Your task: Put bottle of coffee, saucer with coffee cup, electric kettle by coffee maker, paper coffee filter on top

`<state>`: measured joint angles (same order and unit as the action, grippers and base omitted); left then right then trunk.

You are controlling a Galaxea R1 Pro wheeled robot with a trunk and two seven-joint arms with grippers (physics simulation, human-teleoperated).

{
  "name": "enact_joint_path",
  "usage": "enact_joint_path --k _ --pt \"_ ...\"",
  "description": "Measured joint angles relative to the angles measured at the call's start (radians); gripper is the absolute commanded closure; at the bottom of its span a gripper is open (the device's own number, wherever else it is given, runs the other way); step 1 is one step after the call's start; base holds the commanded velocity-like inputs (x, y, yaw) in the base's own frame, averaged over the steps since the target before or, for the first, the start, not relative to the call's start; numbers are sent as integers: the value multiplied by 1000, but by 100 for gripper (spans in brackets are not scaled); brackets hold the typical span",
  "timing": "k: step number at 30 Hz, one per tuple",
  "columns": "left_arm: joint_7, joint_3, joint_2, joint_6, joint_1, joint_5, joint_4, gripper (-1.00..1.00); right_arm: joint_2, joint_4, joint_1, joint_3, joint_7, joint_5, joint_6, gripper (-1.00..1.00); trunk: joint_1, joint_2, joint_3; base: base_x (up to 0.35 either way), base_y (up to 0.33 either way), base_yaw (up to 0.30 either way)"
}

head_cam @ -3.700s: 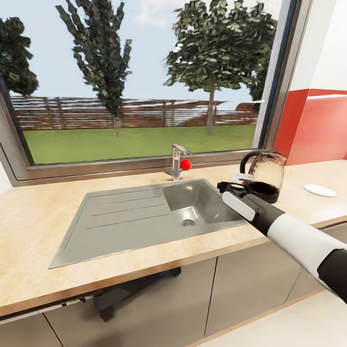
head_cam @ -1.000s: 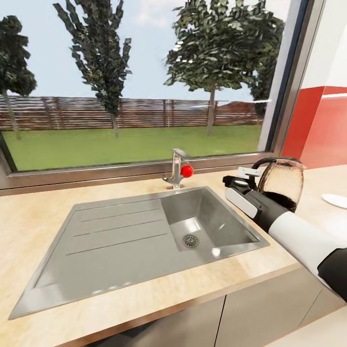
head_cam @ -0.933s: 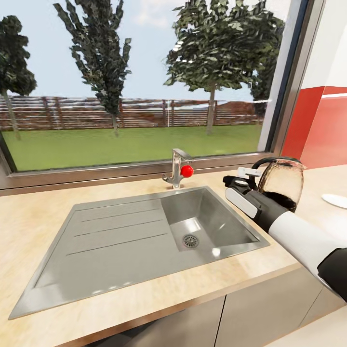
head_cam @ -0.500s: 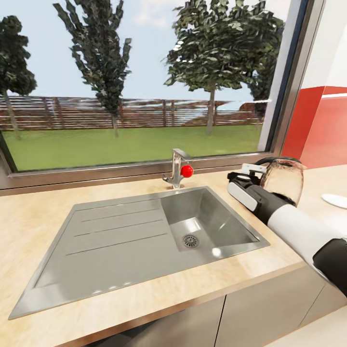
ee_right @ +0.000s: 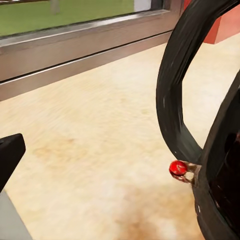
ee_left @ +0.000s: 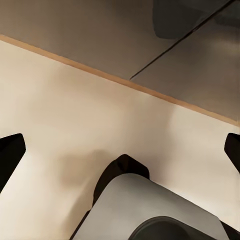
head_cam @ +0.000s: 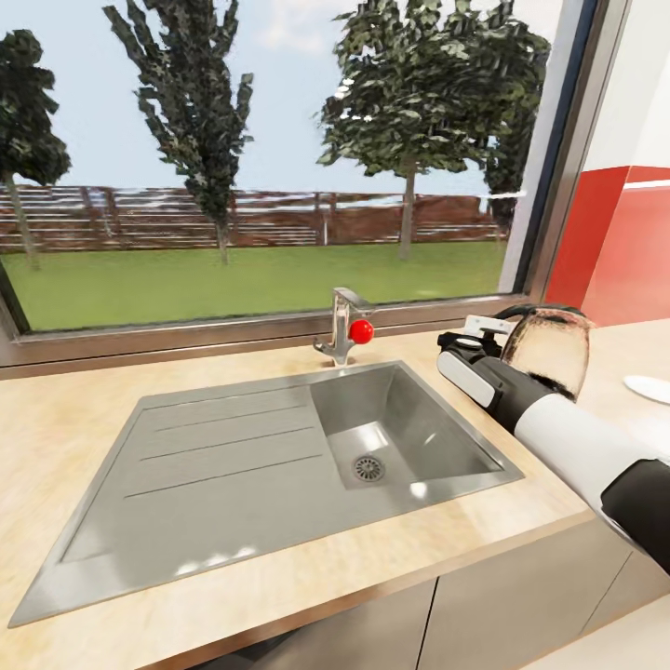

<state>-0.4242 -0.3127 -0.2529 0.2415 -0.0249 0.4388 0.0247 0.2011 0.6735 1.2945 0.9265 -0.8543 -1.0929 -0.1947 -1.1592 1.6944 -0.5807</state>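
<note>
Smoky glass is what I am dealing with: the electric kettle [head_cam: 547,349] stands on the kitchen countertop [head_cam: 65,437] to the right of the steel sink [head_cam: 279,447], under the window, with the red splashback [head_cam: 619,251] behind it. My right pincer [head_cam: 484,328] sits at the kettle's black handle [ee_right: 175,95], on the sink side. In the head view I cannot make out whether its fingers have closed on the handle, and in the right wrist view one dark fingertip [ee_right: 9,155] stands far off from the handle loop, so I would judge the pincer wide and not yet holding. Close to the handle's foot I see a small red switch [ee_right: 177,167].

My left pincer [ee_left: 120,150] hangs low by the grey cabinet fronts [ee_left: 100,35] and the floor, its fingertips spread wide and empty.

As for handling, I expect the kettle to be rigid, fairly heavy for its size and top-loaded by the handle; the glass body is smooth, rounded and breakable, so the handle is the only sensible hold. I would take the upright part of the loop and squeeze across it, so the body hangs plumb and does not swing. A slack grip could let it pivot and knock the worktop.

A white saucer [head_cam: 649,387] lies well to the kettle's right at the edge of the head view.
</note>
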Motion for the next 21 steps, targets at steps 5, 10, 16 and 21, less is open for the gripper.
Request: enact_joint_path --k 5,10,16,21 --pt "0 0 0 0 0 0 0 -100 1 0 0 0 0 1 0 -100 0 0 0 16 0 0" --pt "0 0 0 0 0 0 0 -100 1 -2 0 0 -22 0 0 -100 0 0 0 79 0 0" --pt "0 0 0 0 0 0 0 -100 1 -1 0 0 -45 0 -1 -100 0 0 0 27 0 0" --pt "1 0 0 -1 0 0 0 -100 1 -1 0 0 -47 0 -1 -100 0 0 0 86 0 0"
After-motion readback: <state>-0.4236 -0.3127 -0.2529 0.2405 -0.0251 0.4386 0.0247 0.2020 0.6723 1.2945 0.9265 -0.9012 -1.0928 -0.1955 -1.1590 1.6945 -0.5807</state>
